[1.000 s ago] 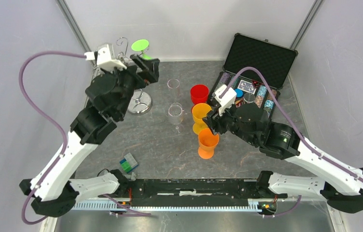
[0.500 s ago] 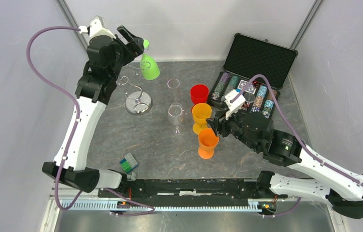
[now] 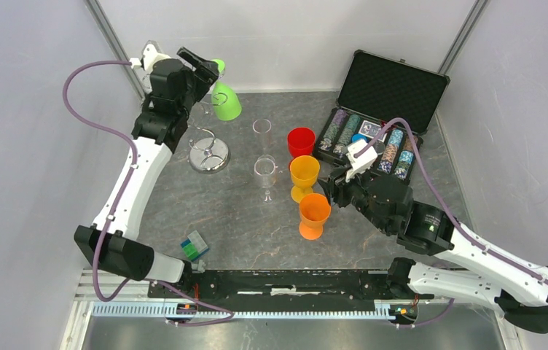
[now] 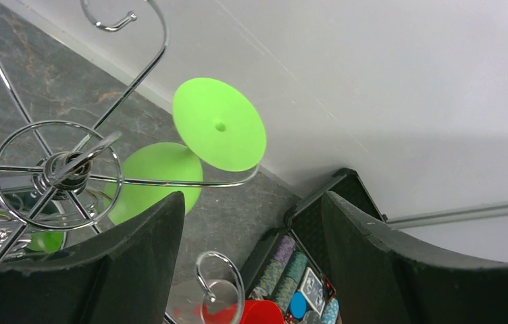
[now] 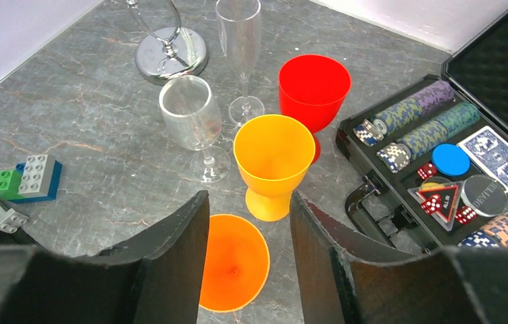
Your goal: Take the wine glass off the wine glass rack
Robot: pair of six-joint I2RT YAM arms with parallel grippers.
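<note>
A green wine glass hangs upside down from an arm of the silver wire rack [image 3: 209, 155] at the back left. Its foot [image 3: 218, 67] is on top and its bowl [image 3: 226, 108] is below. In the left wrist view the round foot [image 4: 219, 132] rests on a curled wire arm [image 4: 170, 182], with the bowl [image 4: 157, 179] under it. My left gripper [image 3: 200, 61] is open and empty. It is high above the rack, just beside the glass foot, and the glass lies ahead of the fingers [image 4: 252, 199]. My right gripper [image 3: 331, 186] is open and empty above an orange cup [image 5: 234, 270].
A clear flute [image 3: 261, 131] and a clear wine glass [image 3: 265, 171] stand mid-table. Red [image 3: 301, 140], yellow-orange [image 3: 304, 175] and orange [image 3: 314, 214] cups stand beside them. An open poker chip case [image 3: 380, 109] is at the back right. Toy bricks [image 3: 194, 246] lie near the front left.
My left arm has come down and reached back, which uncovers the green bowl. Its gripper now sits high beside the glass foot. My right arm has drawn slightly back to the right.
</note>
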